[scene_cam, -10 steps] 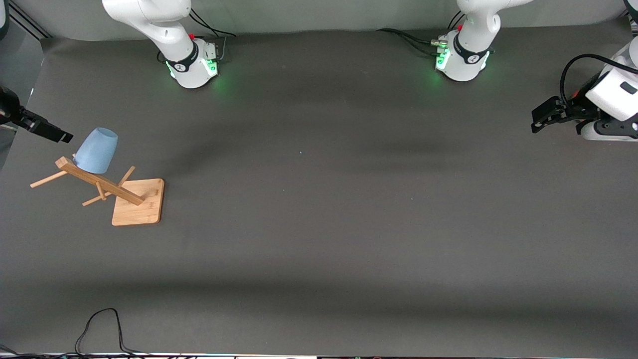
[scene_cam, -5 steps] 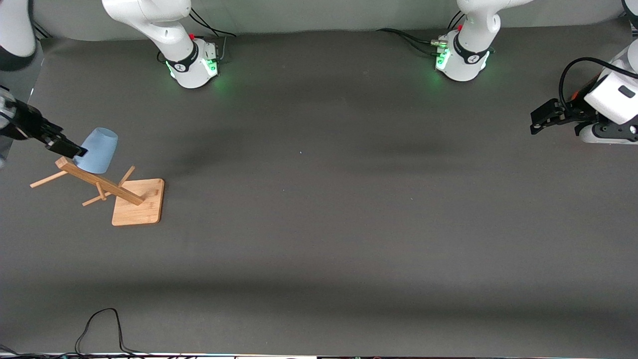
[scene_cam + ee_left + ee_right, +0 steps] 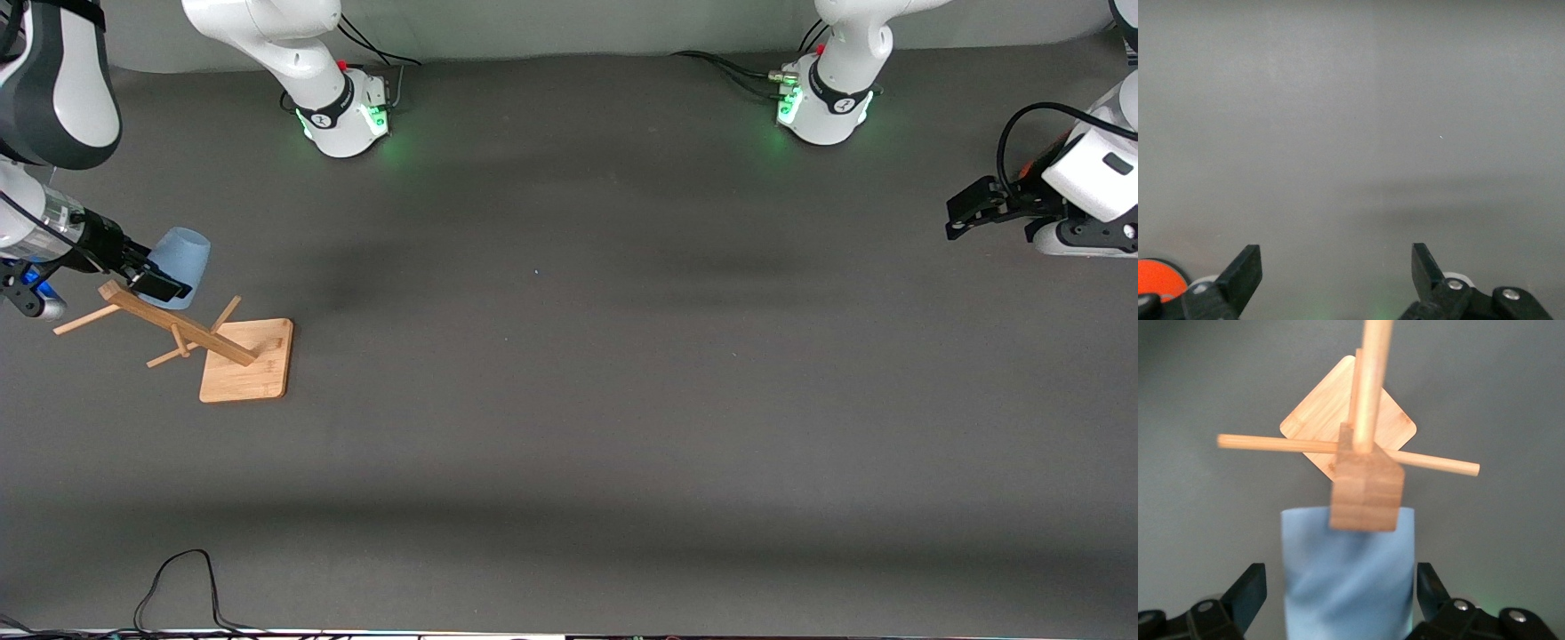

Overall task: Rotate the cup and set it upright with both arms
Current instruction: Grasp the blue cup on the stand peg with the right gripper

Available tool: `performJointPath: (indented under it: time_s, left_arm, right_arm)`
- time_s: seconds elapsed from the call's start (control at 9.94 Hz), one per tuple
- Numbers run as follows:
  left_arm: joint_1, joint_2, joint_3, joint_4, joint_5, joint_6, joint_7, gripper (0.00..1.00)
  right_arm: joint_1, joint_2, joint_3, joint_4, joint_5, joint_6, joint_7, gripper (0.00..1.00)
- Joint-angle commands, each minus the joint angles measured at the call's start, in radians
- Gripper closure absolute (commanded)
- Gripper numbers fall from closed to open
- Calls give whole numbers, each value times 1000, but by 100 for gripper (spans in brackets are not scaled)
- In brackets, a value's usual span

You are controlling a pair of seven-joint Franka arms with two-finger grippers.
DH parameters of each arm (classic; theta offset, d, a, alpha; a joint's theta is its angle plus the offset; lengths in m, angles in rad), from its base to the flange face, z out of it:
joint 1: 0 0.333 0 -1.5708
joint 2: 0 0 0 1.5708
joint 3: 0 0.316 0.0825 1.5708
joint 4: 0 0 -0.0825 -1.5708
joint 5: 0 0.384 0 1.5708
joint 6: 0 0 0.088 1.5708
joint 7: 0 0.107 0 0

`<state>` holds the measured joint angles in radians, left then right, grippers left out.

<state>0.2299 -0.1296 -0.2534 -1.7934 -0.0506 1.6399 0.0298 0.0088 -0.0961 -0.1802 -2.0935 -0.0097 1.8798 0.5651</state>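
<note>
One wooden rack (image 3: 233,356) stands on the table (image 3: 569,400) toward the right arm's end, with the cup (image 3: 181,257) hung upside down on an upper peg. The right hand (image 3: 151,275) is at the cup, fingers spread wide on either side, not clamped. The left hand (image 3: 958,212) waits open over the table's other end.

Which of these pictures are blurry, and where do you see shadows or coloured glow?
Right wrist view: the wooden rack and the blue cup between the open right gripper look soft. Left wrist view: bare grey table with a faint shadow band above the open left gripper. Front view: sharp, green glow at both arm bases.
</note>
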Motion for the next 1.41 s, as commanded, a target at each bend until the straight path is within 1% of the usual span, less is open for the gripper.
performJointPath:
  time_s: [0.0, 0.1, 0.2, 0.3, 0.6, 0.91, 1.01, 1.21, 1.31]
  left_arm:
    - [3, 5, -1, 22, 5, -22, -1, 0]
    - [3, 5, -1, 22, 5, -22, -1, 0]
    - [3, 5, -1, 22, 5, -22, -2, 0]
    - [3, 5, -1, 22, 5, -22, -1, 0]
    - [3, 5, -1, 20, 5, -22, -1, 0]
    - [3, 7, -1, 22, 5, -22, -2, 0]
    - [3, 7, -1, 22, 5, -22, -2, 0]
    - [3, 7, -1, 20, 5, -22, -1, 0]
    - [3, 10, -1, 22, 5, -22, -1, 0]
  right_arm:
    - [11, -24, -13, -37, 17, 30, 4, 0]
    - [11, -24, -13, -37, 17, 30, 4, 0]
    - [11, -24, -13, -37, 17, 28, 2, 28]
    - [11, -27, -13, -37, 17, 25, -8, 51]
    - [11, -33, -15, -34, 17, 18, -13, 53]
    - [16, -108, -2, -36, 17, -36, 4, 52]
    - [46, -134, -2, -36, 17, -68, 24, 53]
    - [115, -198, -2, -37, 17, -137, 135, 53]
    - [169, -233, -4, -37, 19, -168, 216, 53]
